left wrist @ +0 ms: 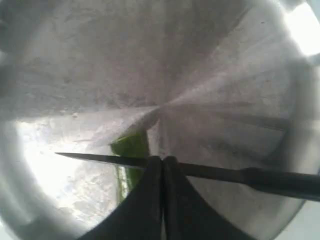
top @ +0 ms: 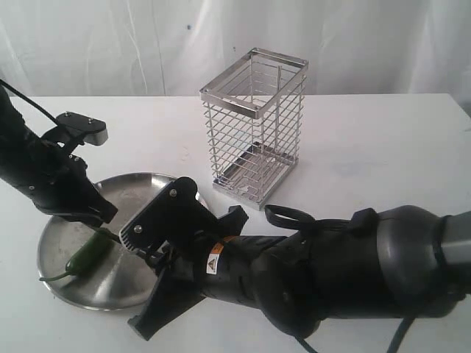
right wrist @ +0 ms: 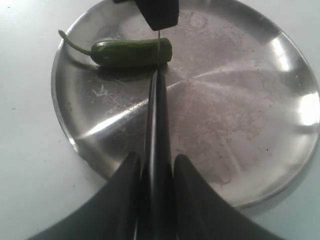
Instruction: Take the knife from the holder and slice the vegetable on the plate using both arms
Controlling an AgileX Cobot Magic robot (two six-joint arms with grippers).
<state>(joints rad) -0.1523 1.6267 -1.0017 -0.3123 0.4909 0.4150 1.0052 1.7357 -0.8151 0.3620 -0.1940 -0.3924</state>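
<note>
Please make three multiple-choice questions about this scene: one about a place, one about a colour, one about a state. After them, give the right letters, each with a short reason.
1. Where does the chili pepper lie?
A. in the wire holder
B. on the steel plate
C. on the table

2. What colour is the chili pepper?
A. red
B. yellow
C. green

3. In what state is the right hand?
A. open and empty
B. closed on the handle of the knife
C. closed on the chili pepper

Right letters:
1 B: the right wrist view shows it lying on the plate, near the rim.
2 C: its skin is glossy green in every view.
3 B: the black handle sits between the two fingers, and the blade reaches to the pepper.
</note>
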